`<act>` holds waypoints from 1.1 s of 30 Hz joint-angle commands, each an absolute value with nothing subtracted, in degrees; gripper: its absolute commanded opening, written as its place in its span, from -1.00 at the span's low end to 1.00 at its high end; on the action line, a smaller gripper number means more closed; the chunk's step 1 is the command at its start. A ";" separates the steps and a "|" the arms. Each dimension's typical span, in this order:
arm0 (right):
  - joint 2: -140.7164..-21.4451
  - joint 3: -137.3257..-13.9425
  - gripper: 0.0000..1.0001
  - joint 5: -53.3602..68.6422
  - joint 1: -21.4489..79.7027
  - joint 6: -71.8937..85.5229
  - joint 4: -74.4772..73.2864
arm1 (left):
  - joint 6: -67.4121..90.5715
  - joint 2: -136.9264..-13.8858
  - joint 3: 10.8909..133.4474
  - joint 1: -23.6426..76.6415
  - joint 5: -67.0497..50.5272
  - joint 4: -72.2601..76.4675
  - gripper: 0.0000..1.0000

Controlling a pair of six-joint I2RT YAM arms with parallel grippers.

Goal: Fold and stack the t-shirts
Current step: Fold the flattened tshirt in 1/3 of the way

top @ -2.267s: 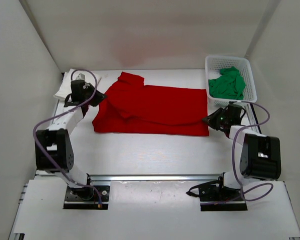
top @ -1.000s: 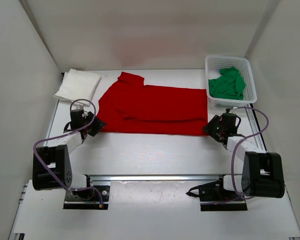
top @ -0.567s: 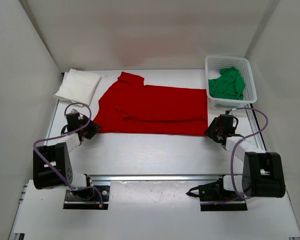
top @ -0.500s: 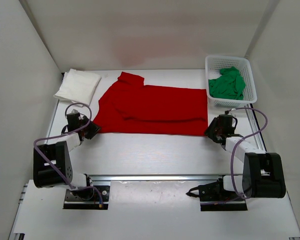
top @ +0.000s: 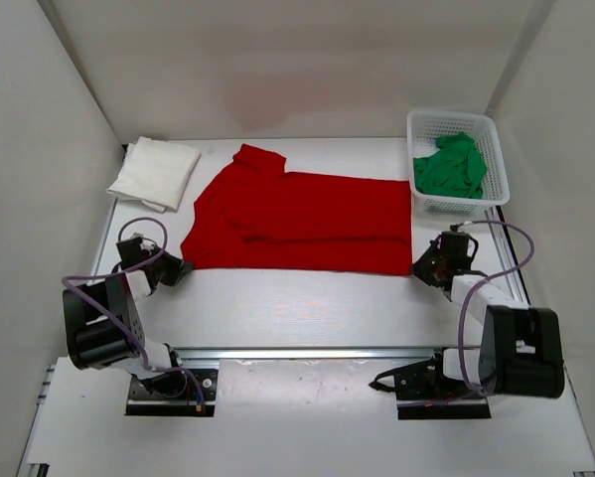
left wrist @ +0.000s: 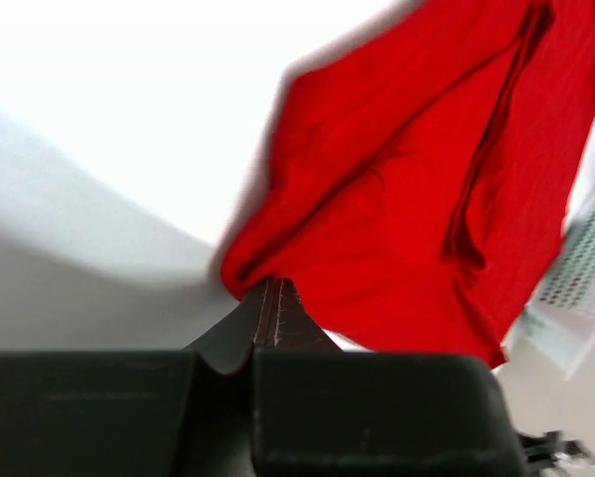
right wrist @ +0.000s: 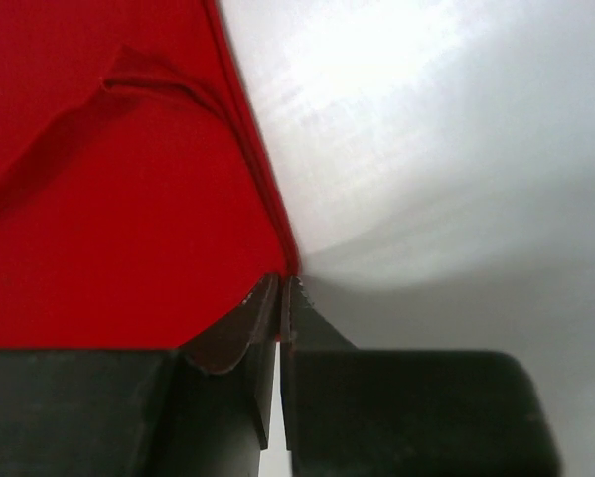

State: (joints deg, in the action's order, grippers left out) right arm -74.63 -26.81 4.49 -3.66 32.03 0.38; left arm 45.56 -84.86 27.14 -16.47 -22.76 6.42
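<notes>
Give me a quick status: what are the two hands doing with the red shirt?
Left hand shut on red shirt's near left corner. Right hand shut on its near right corner. Shirt lies spread, nothing in the way.

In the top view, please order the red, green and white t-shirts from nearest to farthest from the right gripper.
1. red t-shirt: centre of the table, its near right corner at the right gripper.
2. green t-shirt: in the basket, far right.
3. white t-shirt: far left corner.
</notes>
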 commanded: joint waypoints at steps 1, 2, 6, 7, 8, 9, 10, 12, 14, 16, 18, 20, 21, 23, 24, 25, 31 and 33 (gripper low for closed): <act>-67.61 -23.30 -1.00 7.20 -5.71 33.83 0.00 | 44.04 -80.09 23.04 -20.74 -25.05 0.46 -1.00; -66.63 -21.90 -1.00 7.47 -6.06 34.01 0.00 | 43.16 -78.85 22.77 -21.96 -24.87 0.00 -1.00; -58.38 -17.59 -1.00 10.28 -9.05 34.72 -3.59 | 40.00 -71.56 21.62 -24.52 -22.60 -9.46 -1.00; -56.27 -17.40 -1.00 10.02 -9.66 34.46 -5.60 | 39.56 -69.19 21.19 -23.83 -21.63 -12.45 -1.00; -54.95 -16.79 -1.00 9.58 -8.80 34.45 -6.23 | 39.29 -66.30 20.22 -23.56 -21.27 -15.00 -1.00; -52.41 -16.79 -1.00 7.23 -7.22 34.45 -7.81 | 38.94 -64.09 19.78 -22.25 -20.49 -16.60 -1.00; -50.29 -16.61 -1.00 5.55 -6.51 34.89 -9.30 | 39.11 -63.12 19.17 -21.54 -20.57 -17.31 -1.00; -48.61 -16.78 -0.80 4.40 -4.66 35.24 -9.58 | 38.76 -61.18 19.60 -21.10 -20.48 -17.67 -0.72; -48.25 -17.57 -0.58 6.75 -5.44 34.89 -9.32 | 37.71 -60.38 23.53 -19.00 -20.39 -19.06 -0.39; -48.51 -19.68 -0.37 7.03 -5.71 34.37 -9.75 | 36.39 -60.56 27.31 -16.98 -19.25 -19.52 -0.21; -48.08 -21.70 -0.26 7.47 -4.41 34.63 -9.76 | 35.25 -59.51 29.52 -14.08 -18.12 -19.16 -0.22; -48.42 -23.63 -0.21 5.55 -2.65 34.19 -9.66 | 34.81 -58.97 31.63 -8.21 -18.46 -15.31 -0.56; -48.60 -25.30 -0.20 4.32 -1.94 33.67 -9.67 | 35.33 -59.50 31.73 -6.52 -18.46 -13.81 -0.58; -49.56 -27.41 -0.30 2.99 -0.35 32.87 -8.54 | 37.52 -61.16 32.78 2.15 -15.23 -10.74 -0.78; -49.83 -27.77 -0.63 2.81 1.74 32.09 -7.83 | 38.05 -62.65 33.39 4.29 -13.99 -8.90 -0.88; -50.36 -28.64 -0.98 3.51 3.06 32.17 -6.95 | 39.27 -64.84 33.66 7.79 -11.80 -7.22 -0.95; -56.59 -29.79 -1.00 6.06 13.08 31.29 -0.97 | 46.57 -78.98 36.82 13.01 -10.72 3.69 -1.00; -60.01 -30.14 -1.00 7.99 15.19 31.03 -0.35 | 49.47 -82.51 37.97 13.36 -11.25 5.96 -0.75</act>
State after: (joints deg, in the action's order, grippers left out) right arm -57.17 -28.10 6.15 12.45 32.38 -4.01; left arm 44.38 -79.42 35.29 12.84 -12.75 -0.34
